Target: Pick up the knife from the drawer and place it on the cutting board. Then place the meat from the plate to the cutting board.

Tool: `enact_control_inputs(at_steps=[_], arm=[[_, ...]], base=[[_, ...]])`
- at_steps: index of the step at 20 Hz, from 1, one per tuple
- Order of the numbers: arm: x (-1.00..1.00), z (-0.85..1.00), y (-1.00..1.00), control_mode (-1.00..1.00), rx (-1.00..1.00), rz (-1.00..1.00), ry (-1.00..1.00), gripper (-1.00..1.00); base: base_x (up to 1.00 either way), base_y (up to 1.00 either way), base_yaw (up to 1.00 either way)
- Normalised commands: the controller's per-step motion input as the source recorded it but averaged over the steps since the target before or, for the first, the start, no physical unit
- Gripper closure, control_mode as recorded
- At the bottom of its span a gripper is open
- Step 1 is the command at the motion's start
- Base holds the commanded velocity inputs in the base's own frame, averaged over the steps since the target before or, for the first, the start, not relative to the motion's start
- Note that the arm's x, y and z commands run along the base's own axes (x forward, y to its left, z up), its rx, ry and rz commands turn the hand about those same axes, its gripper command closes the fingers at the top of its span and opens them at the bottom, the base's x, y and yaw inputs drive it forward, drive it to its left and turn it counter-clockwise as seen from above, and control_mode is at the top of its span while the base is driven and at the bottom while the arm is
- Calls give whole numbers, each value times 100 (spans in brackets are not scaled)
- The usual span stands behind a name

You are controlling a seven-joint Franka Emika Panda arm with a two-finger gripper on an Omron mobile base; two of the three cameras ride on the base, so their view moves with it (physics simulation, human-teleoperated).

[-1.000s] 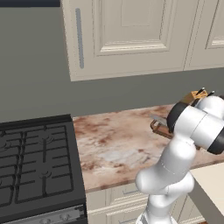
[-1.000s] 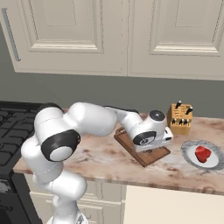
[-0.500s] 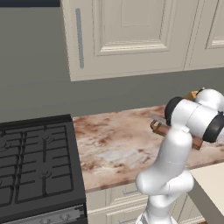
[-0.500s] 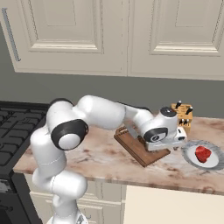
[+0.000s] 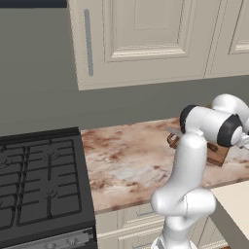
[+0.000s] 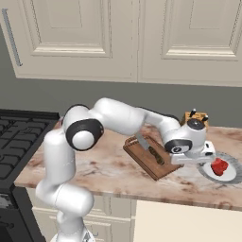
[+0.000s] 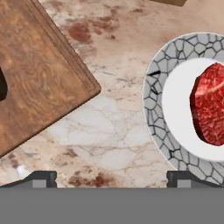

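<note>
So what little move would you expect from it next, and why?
Probably a short sideways shift toward the plate. The end effector hangs open over bare counter between the cutting board and the plate, while the meat lies off to one side of its fingers. The knife seems to lie on the board already, so the meat comes next.

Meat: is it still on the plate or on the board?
On the plate. The meat lies in the plate's white middle; bare counter separates it from the board.
</note>
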Motion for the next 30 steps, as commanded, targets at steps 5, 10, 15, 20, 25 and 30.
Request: enact_control_inputs(at_steps=[5,10,15,20,25,30], arm=[[-1,0,-3,-100,0,-11,-2,-100],[-1,0,-2,-100,0,-16,-3,-100],[0,-2,-12,-100,0,-21,-2,-100],[0,-3,-6,-100,0,-15,0,-100],[0,0,-12,-100,0,-8,0,-100],[0,0,-23,-100,0,-2,0,-100]], base=[[0,0,0],[0,0,0],[0,0,0],[0,0,0],[0,0,0],[0,0,0]])
